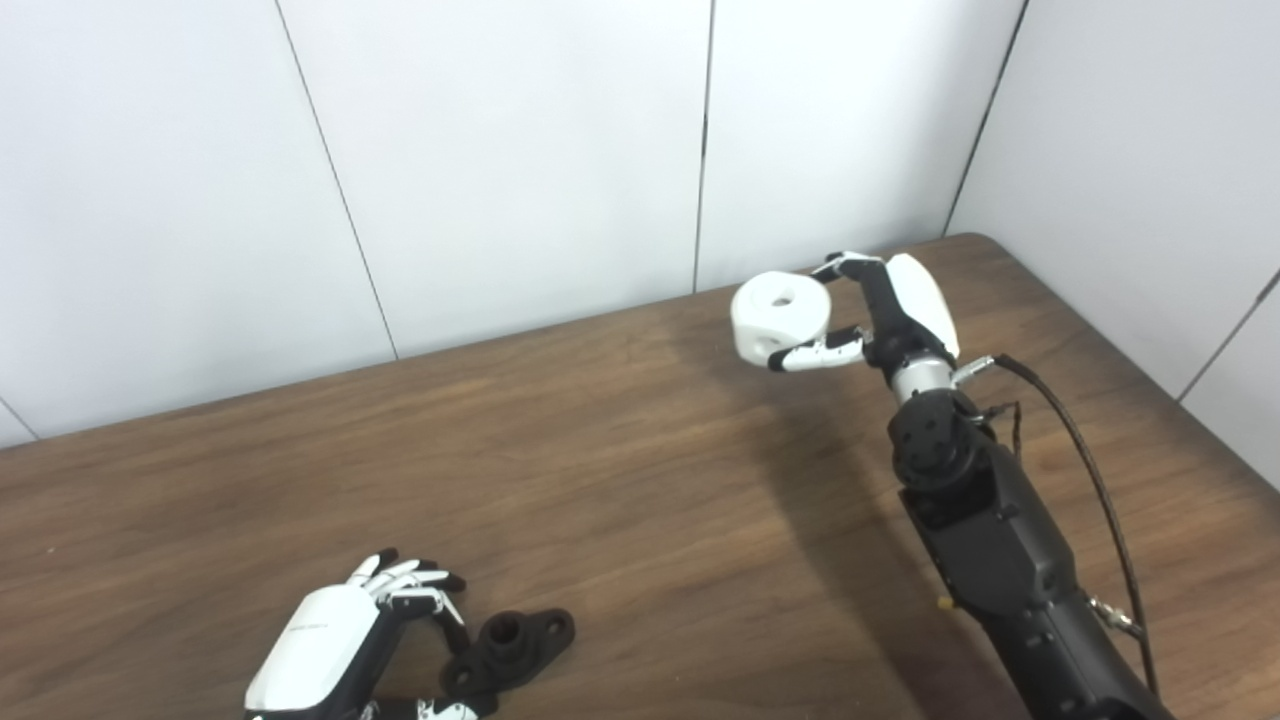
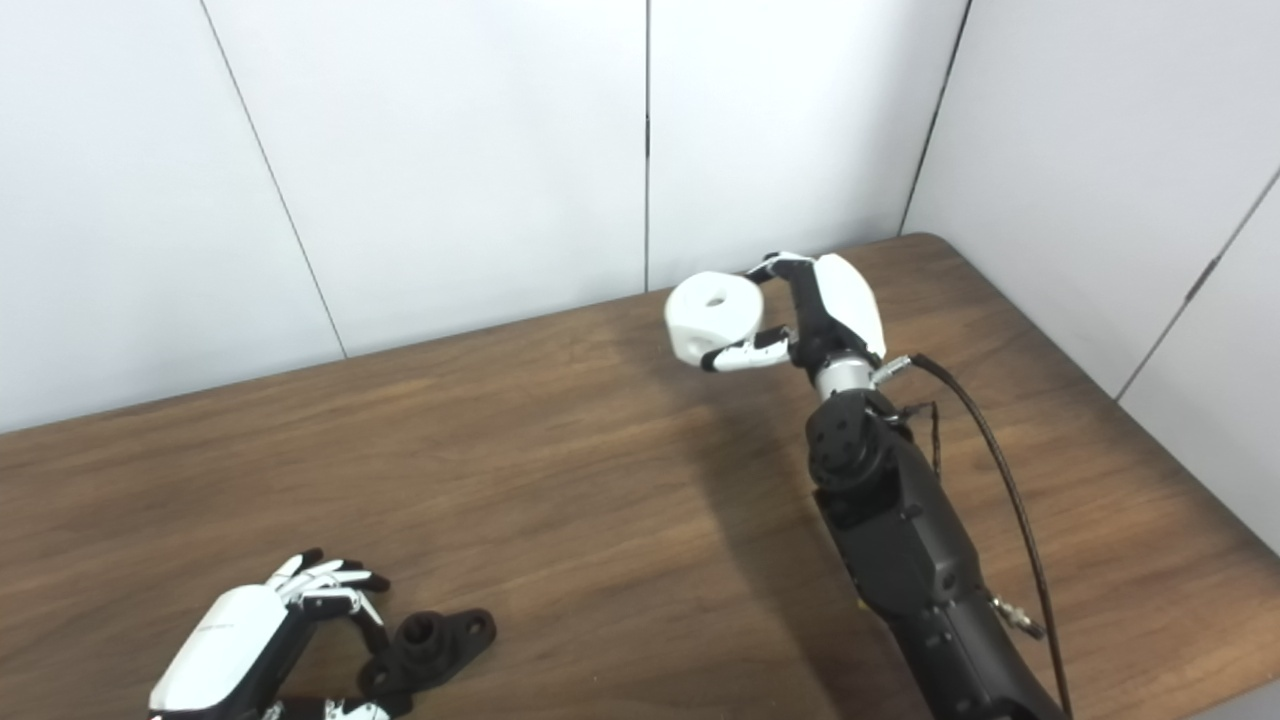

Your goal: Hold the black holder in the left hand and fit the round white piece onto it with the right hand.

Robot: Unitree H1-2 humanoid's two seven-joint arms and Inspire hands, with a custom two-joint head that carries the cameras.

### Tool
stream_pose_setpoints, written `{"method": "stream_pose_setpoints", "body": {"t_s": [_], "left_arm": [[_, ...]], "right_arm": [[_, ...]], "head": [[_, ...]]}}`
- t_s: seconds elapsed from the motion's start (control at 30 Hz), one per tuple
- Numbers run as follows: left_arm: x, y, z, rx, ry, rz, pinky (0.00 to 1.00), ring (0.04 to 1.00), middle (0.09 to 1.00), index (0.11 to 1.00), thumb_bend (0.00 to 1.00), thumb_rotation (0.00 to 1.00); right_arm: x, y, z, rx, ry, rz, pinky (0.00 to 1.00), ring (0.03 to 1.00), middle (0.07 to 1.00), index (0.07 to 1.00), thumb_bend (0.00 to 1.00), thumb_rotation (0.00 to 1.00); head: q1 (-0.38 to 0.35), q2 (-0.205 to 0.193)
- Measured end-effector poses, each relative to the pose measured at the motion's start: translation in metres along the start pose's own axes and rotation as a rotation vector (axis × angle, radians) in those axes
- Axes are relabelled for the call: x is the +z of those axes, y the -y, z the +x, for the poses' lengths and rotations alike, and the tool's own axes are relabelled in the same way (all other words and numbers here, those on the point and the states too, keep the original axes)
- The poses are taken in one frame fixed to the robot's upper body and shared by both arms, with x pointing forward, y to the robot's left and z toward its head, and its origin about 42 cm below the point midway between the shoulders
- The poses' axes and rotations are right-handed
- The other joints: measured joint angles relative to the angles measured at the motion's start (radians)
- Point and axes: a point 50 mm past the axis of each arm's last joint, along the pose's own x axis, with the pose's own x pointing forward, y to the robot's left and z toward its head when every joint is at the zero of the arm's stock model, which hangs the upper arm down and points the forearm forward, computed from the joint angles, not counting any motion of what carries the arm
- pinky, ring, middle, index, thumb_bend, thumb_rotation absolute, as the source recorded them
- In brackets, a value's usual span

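The black holder (image 1: 512, 645) lies flat on the wooden table (image 1: 640, 470) near the front left; it has a raised socket in the middle and a lobe at each end. My left hand (image 1: 340, 640) is just left of it, open. Its fingers (image 1: 425, 590) and thumb sit on either side of the holder's near lobe, and I cannot tell if they touch it. My right hand (image 1: 885, 310) is at the back right, raised above the table. It is shut on the round white piece (image 1: 780, 315), whose centre hole faces up.
White wall panels stand behind the table's far edge and along its right side. A black cable (image 1: 1090, 480) loops beside my right forearm. The table's right edge runs diagonally at the right of the picture.
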Motion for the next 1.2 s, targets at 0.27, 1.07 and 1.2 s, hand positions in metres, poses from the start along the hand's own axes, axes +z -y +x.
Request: {"method": "stream_pose_setpoints", "body": {"t_s": [0.27, 1.07, 1.2], "left_arm": [[0.003, 0.002, 0.0, 0.004, -0.011, 0.002, 0.98, 0.873, 0.774, 0.484, 0.52, 0.05], [0.023, 0.016, 0.008, 0.021, -0.058, -0.004, 1.0, 0.91, 0.798, 0.485, 0.52, 0.05], [0.025, 0.017, 0.01, 0.022, -0.061, -0.006, 1.0, 0.911, 0.799, 0.485, 0.52, 0.05]], "right_arm": [[0.016, -0.005, -0.036, 0.123, 0.09, -0.014, 0.96, 0.911, 0.845, 0.485, 0.52, 0.14], [0.067, -0.02, -0.107, 0.375, 0.324, 0.138, 0.9, 0.896, 0.831, 0.484, 0.52, 0.15], [0.073, -0.024, -0.114, 0.42, 0.338, 0.175, 0.9, 0.908, 0.836, 0.484, 0.52, 0.15]], "head": [[0.067, 0.009], [0.241, 0.064], [0.273, 0.087]]}}
